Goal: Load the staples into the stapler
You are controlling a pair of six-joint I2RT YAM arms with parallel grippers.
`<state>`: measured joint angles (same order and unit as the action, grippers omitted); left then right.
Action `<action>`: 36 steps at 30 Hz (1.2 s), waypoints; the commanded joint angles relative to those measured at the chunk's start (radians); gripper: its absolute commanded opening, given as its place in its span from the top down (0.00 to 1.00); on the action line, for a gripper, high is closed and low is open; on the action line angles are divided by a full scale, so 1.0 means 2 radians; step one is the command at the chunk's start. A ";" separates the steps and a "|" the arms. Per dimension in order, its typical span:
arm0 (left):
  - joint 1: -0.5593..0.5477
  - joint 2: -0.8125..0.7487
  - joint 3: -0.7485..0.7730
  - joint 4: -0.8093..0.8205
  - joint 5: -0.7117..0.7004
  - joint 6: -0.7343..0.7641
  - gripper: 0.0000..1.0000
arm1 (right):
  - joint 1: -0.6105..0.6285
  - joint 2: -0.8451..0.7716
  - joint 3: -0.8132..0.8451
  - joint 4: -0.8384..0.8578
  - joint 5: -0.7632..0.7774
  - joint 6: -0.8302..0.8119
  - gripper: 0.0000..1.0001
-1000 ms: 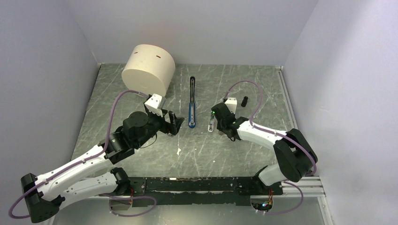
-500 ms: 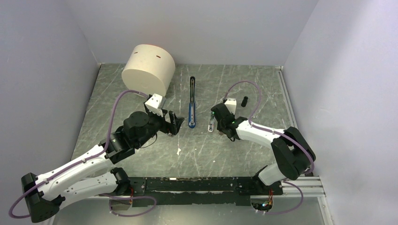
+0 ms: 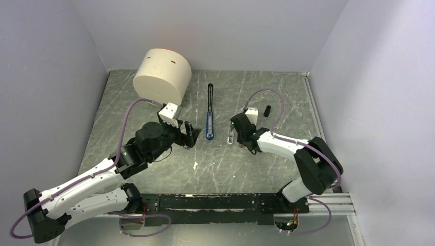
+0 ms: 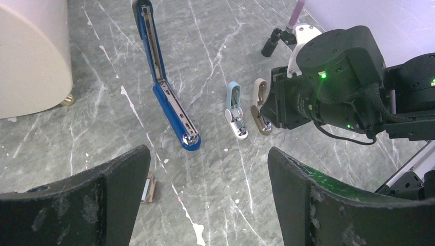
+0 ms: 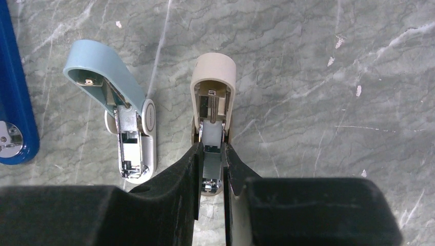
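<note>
The stapler (image 3: 210,123) lies opened flat mid-table, blue body near, black arm far; it also shows in the left wrist view (image 4: 174,110) and at the edge of the right wrist view (image 5: 13,102). My right gripper (image 5: 211,169) is shut on a small silver-grey block of staples (image 5: 212,165). It holds the block right over the open channel of a small beige hinged piece (image 5: 213,77). From above, the right gripper (image 3: 239,136) sits right of the stapler. My left gripper (image 4: 208,169) hangs open and empty near the stapler's blue end, seen from above (image 3: 191,134).
A pale-blue hinged piece (image 5: 123,118) lies open between the stapler and the beige one. A small cardboard scrap (image 4: 149,188) lies by my left finger. A large cream cylinder (image 3: 162,76) stands back left, a small black cylinder (image 3: 268,109) back right.
The right gripper has shifted only a hair over the beige piece. The left arm and the stapler have not moved.
</note>
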<state>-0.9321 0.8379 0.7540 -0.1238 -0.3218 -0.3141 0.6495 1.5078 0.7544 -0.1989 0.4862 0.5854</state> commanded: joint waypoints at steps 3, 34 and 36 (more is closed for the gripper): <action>-0.001 0.002 -0.005 0.014 -0.008 -0.001 0.11 | -0.004 0.002 -0.010 0.011 0.009 0.000 0.79; -0.001 -0.002 -0.008 0.012 -0.010 -0.003 0.11 | -0.005 -0.012 -0.013 0.016 -0.003 0.003 0.78; -0.001 -0.001 -0.008 0.011 -0.010 -0.004 0.11 | -0.005 -0.009 -0.014 0.017 -0.005 0.003 0.78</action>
<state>-0.9325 0.8406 0.7437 -0.1238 -0.3294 -0.3141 0.6472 1.4731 0.7418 -0.1848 0.4667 0.5827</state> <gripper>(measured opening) 0.889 0.223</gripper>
